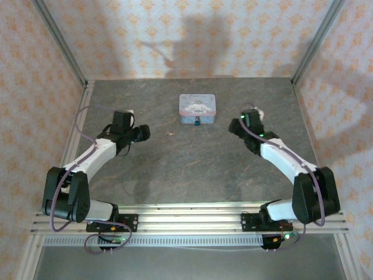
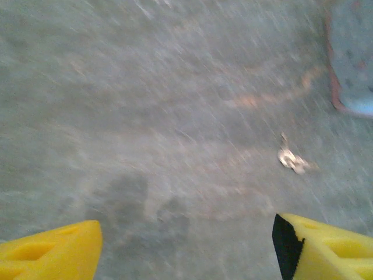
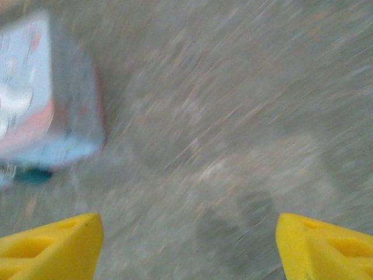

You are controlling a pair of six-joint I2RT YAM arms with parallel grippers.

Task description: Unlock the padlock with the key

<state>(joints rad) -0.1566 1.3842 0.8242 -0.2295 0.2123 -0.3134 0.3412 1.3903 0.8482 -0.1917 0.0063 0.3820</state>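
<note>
Seen from above, a grey stone-patterned table (image 1: 192,169) is noted, closed in on three sides by orange-patterned panels (image 1: 175,35). A light-blue printed tin (image 1: 197,107) is set flat toward the far middle of the table. The padlock (image 1: 198,122), small and dark teal, is found at the tin's near side, against it or just beside it; the shackle cannot be made out. The key (image 1: 170,134), a tiny pale speck, is lying on bare table to the near left of the tin, apart from both tin and padlock. The left gripper (image 1: 143,133) is held low to the left of the key and pointed toward it, with bare table between. The right gripper (image 1: 234,125) is held to the right of the tin, pointed toward the padlock side. In the left wrist view, which is blurred, two yellow fingers (image 2: 52,251) are seen at the lower corners, set wide apart with bare table between them; nothing is gripped. There the key is seen ahead and to the right of the gap, and a corner of the tin is caught at the upper right edge. In the right wrist view, heavily blurred, the yellow fingertips (image 3: 326,245) are likewise spread wide and nothing is held; the tin is seen at the left, with the teal padlock at its lower edge, well left of the gap.
</note>
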